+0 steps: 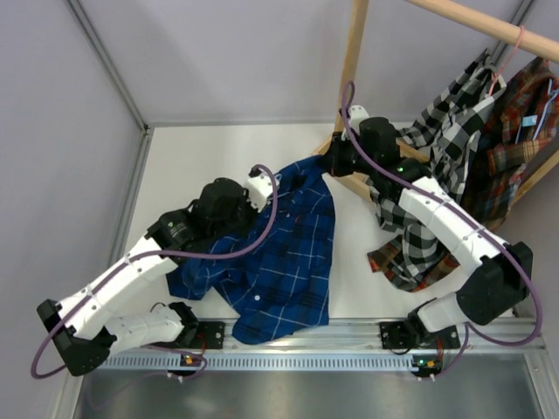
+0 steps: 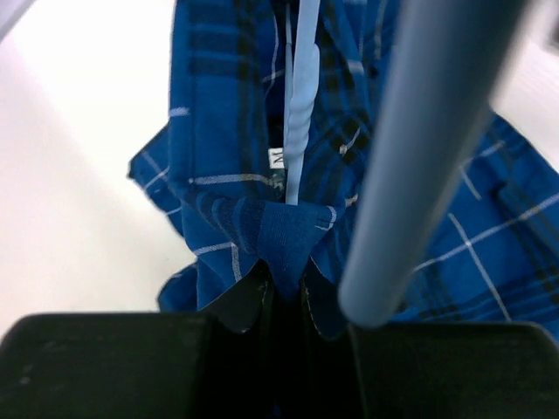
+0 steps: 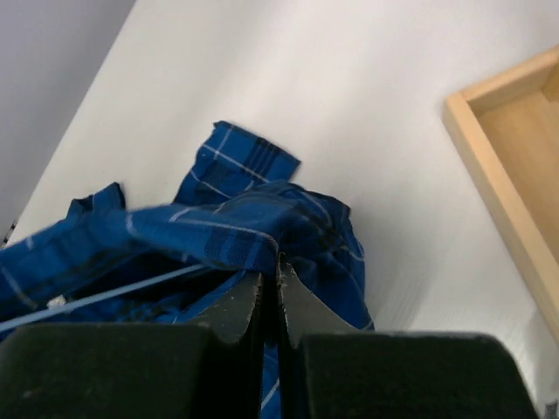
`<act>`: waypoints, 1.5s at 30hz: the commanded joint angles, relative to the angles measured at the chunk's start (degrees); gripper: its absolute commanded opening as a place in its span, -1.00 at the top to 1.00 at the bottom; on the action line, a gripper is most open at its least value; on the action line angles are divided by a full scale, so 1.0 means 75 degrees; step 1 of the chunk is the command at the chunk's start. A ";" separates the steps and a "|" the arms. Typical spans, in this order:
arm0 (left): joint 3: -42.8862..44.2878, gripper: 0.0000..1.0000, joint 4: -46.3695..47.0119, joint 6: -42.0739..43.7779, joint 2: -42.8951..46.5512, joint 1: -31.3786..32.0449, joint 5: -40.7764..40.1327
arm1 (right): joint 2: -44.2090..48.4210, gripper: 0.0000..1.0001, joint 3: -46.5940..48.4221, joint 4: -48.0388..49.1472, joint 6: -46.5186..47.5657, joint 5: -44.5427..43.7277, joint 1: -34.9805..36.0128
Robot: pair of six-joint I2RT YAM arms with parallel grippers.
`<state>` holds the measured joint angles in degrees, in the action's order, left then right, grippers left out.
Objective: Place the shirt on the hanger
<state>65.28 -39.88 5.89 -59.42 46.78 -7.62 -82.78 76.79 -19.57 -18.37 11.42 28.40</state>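
Note:
The dark blue plaid shirt lies crumpled on the white table between both arms. At its collar end my left gripper is shut on a fold of the shirt; the fabric runs down between the jaws of the left gripper. The light-blue wire hanger shows its twisted neck inside the collar, by the size label. My right gripper is shut on the shoulder of the shirt, the cloth pinched at the tips of the right gripper. A thin bar of the hanger runs under the cloth.
A wooden rack stands at the back right; its base is close to my right gripper. A black-and-white checked shirt and a red-brown plaid shirt hang there, with a pink hanger. A blurred pale tube crosses the left wrist view.

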 commanded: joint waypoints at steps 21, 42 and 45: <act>0.2840 1.00 0.4274 -0.3528 -0.1956 -0.2558 0.6617 | 0.2916 0.17 -0.3126 0.3268 -0.1195 -0.0596 0.2296; 0.2125 1.00 0.2329 -0.0047 -0.1792 -0.2336 1.2219 | 0.3586 -0.36 0.0166 -0.0754 0.2097 0.2857 0.2025; 0.2136 1.00 0.2329 -0.0117 -0.1851 -0.2102 1.1973 | 0.3351 -0.35 0.0331 -0.0334 0.2261 0.3315 0.2037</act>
<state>80.88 -24.58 3.14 -75.37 29.74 77.23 -56.36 77.06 -21.02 -5.26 28.25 44.07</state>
